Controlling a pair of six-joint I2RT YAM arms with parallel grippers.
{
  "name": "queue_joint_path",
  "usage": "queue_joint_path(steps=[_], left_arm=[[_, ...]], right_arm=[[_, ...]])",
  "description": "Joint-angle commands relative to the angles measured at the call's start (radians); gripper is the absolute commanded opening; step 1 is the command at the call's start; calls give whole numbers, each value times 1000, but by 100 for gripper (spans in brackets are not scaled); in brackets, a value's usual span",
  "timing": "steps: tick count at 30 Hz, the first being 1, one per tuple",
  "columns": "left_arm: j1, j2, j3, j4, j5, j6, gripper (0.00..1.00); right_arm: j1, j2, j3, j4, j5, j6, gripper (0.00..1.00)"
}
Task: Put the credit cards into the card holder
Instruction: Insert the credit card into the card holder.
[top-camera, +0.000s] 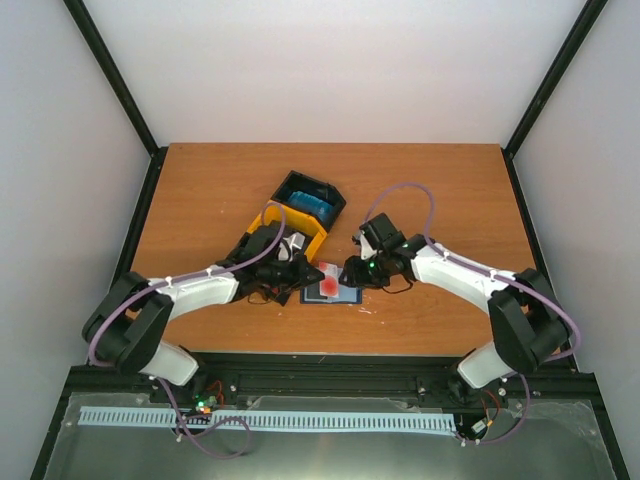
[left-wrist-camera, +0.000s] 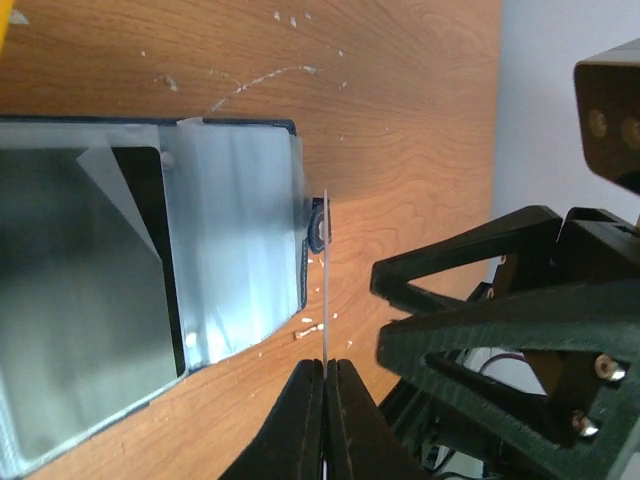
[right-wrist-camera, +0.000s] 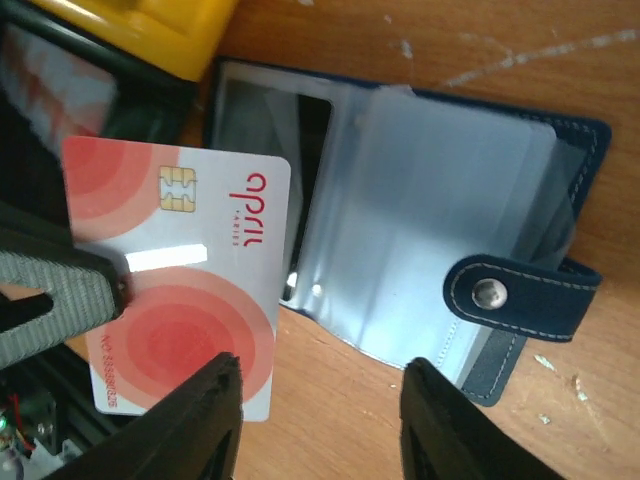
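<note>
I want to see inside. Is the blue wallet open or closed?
Open. The card holder lies spread flat, clear pockets showing, its snap tab undone.

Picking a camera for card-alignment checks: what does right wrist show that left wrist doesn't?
Right wrist only: the card face-on, with its chip and red circles, and the right gripper open with nothing between its fingers. Left wrist only: the card edge-on as a thin line, pinched in the shut left gripper, its far end beside the edge of the wallet. Both: the wallet lying open, clear sleeves up, on the wooden table.
</note>
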Motion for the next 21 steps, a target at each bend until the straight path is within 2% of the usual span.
queue_joint_path(steps=[1,9,17,21], left_arm=[[-22,55,60,-3,-40,60,1],[-22,110,56,-6,-72,94,1],[-22,110,48,-49,-133,110,1],[-21,115,38,-36,-126,102,1]], right_arm=[[29,49,25,-33,73,-18,39],[75,154,72,-20,168,5,33],[75,179,60,-71,327,43,34],[75,196,67,-82,330,34,34]])
